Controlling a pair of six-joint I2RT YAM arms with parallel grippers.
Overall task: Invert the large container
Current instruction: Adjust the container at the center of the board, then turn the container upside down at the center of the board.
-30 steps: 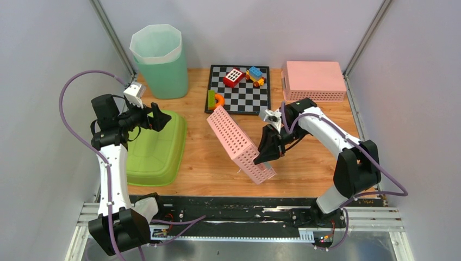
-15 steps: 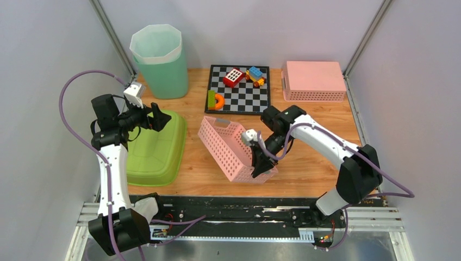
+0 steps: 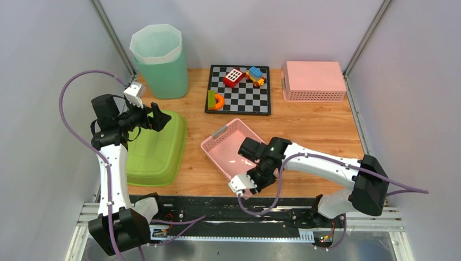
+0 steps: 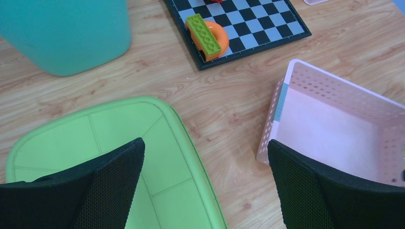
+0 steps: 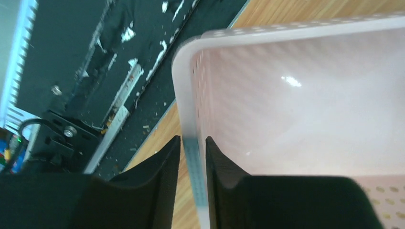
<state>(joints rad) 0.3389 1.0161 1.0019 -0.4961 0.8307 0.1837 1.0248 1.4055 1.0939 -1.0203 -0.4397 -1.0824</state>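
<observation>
The large pink perforated basket (image 3: 228, 145) lies open side up on the wooden table, in the middle near the front edge. It also shows in the left wrist view (image 4: 334, 119) and fills the right wrist view (image 5: 305, 95). My right gripper (image 3: 257, 175) is opening on the basket's near rim (image 5: 192, 143), one finger inside the wall and one outside. My left gripper (image 3: 157, 117) is open and empty, held above the right edge of an overturned green tub (image 3: 155, 152); in the left wrist view (image 4: 204, 145) its fingers straddle the tub's edge and bare wood.
A teal bin (image 3: 158, 61) stands at the back left. A checkerboard (image 3: 244, 95) with toy bricks (image 3: 234, 76) lies at the back middle. A smaller pink basket (image 3: 313, 79) lies upside down at the back right. The black rail (image 3: 217, 206) runs along the front edge.
The pink basket has gone from standing tilted on its edge to lying open side up. My right arm swung down and towards the near left with it. The left arm has not moved.
</observation>
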